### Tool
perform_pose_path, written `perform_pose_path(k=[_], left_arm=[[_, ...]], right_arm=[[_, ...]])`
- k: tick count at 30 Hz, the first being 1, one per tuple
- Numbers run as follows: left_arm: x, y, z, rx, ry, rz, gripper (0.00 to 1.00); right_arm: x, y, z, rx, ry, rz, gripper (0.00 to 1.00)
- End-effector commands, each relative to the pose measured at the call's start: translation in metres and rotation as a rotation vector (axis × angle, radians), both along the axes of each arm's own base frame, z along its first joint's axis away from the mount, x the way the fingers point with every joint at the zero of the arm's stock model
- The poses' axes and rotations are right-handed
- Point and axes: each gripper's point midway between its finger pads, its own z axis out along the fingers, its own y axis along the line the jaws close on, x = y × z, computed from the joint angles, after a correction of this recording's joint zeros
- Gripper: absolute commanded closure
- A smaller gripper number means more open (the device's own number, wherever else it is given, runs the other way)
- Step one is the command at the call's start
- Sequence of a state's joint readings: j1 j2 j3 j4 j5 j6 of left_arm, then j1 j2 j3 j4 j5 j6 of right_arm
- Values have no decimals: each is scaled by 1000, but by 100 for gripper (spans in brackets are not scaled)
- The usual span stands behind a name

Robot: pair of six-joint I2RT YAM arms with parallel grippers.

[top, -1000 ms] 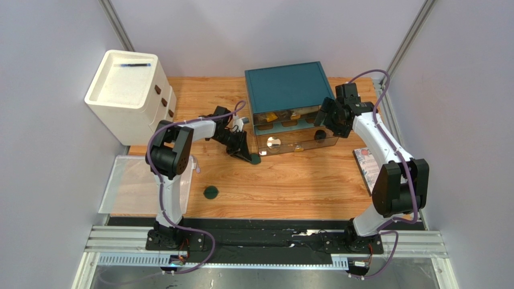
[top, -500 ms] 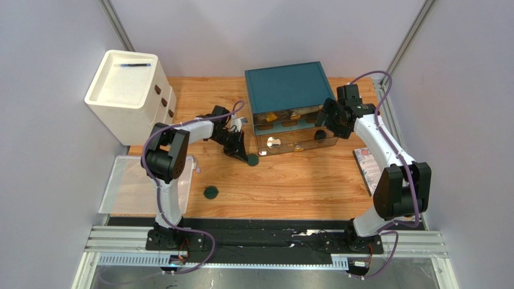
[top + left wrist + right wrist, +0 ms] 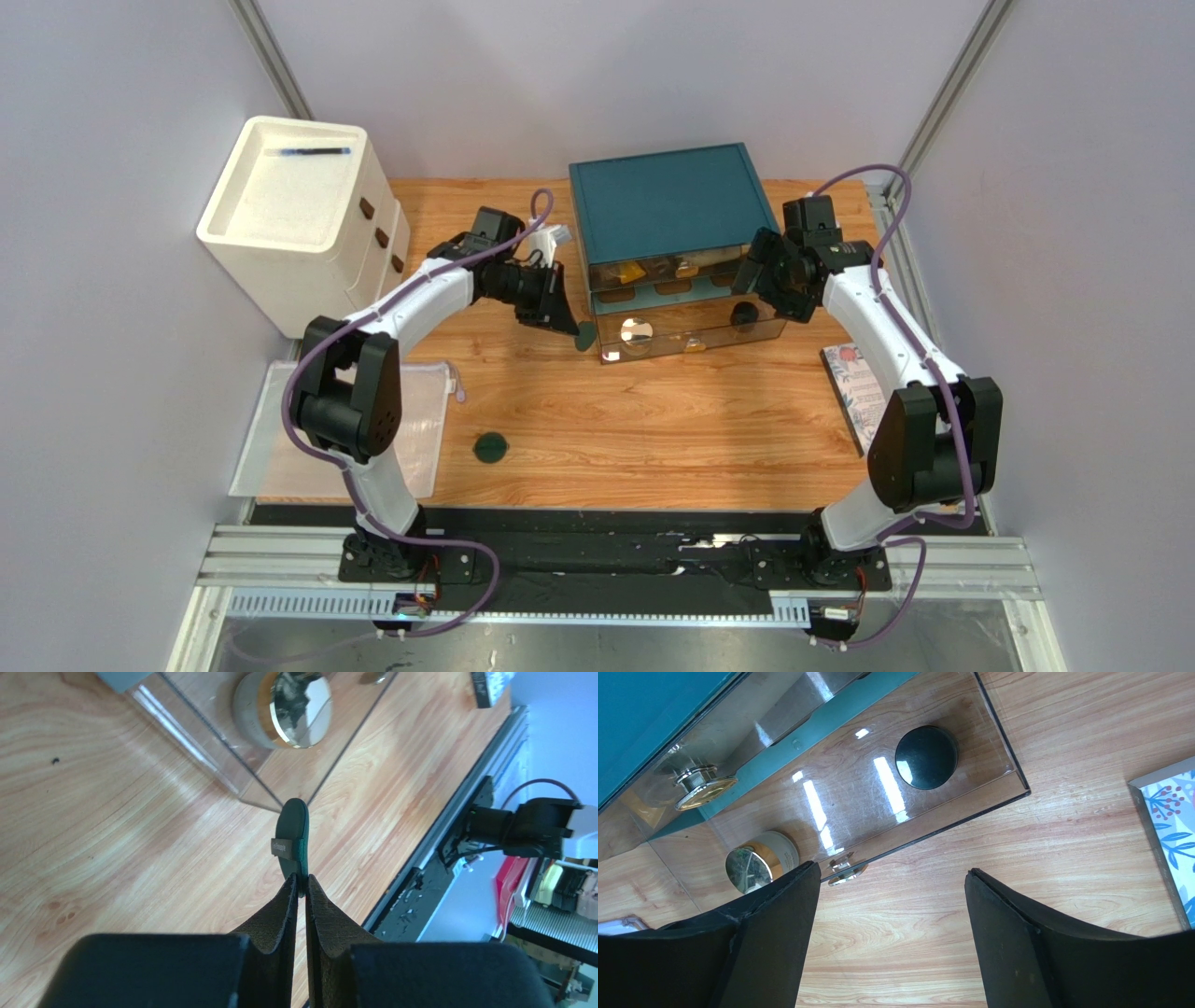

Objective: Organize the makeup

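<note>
We hold a green disc (image 3: 293, 836) edge-on in L gripper (image 3: 300, 876), just left of the pulled-out clear drawer (image 3: 934, 822); R gripper (image 3: 891, 875) wide, empty. Next: carry disc over drawer wall, release.

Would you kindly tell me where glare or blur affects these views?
Right wrist: white glare streaks cross the clear drawer. Left wrist: the left gripper looms dark and slightly soft, while the dark-green disc it pinches is sharp. Top external: even light, faint shadows.

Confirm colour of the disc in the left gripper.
Dark green disc, held by the left gripper; shows best in the left wrist view.
</note>
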State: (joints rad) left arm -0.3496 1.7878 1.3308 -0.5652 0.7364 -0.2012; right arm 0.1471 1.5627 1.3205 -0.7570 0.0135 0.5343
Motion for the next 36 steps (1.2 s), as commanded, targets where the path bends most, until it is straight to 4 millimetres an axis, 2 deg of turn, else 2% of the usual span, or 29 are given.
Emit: perform_pose_path(k=[1, 5, 10, 11, 13, 15, 17, 18, 20, 23, 26, 29, 33, 34, 35, 36], left_arm=[[8, -12, 57, -123, -96, -12, 88], [16, -22, 74, -187, -109, -5, 88], [34, -39, 82, -230, -103, 6, 87], [37, -42, 76, -231, -87, 6, 87], [45, -46, 77, -247, -78, 25, 87], [51, -49, 67, -239, -57, 43, 77], [55, -50, 63, -224, -54, 54, 61], [56, -49, 62, -219, -55, 60, 57], [56, -49, 63, -219, -64, 53, 50], [54, -47, 63, -200, -78, 48, 48], [49, -39, 61, -155, -115, 22, 47], [37, -18, 45, -26, -146, -6, 47], [6, 25, 15, 187, -67, 12, 47], [-3, 38, -1, 248, -37, 30, 47], [-10, 45, 2, 271, -45, 43, 46], [-19, 53, -4, 309, -17, 52, 46]], right_arm=[[9, 6, 7, 40, -40, 8, 21], [10, 7, 6, 44, -38, 9, 21], [11, 7, 4, 44, -33, 10, 21], [10, 8, 4, 46, -31, 9, 21], [11, 8, 4, 47, -33, 11, 21], [11, 8, 5, 46, -34, 12, 20], [10, 7, 6, 42, -36, 12, 20], [9, 6, 7, 40, -40, 9, 20], [9, 5, 8, 34, -41, 9, 20], [9, 5, 8, 32, -42, 9, 20], [10, 5, 9, 35, -45, 6, 20], [10, 6, 9, 35, -48, 11, 20], [10, 4, 17, 23, -70, 24, 21], [10, 4, 19, 17, -74, 31, 21], [9, 2, 20, 7, -71, 32, 21], [7, 1, 24, -3, -78, 41, 21]])
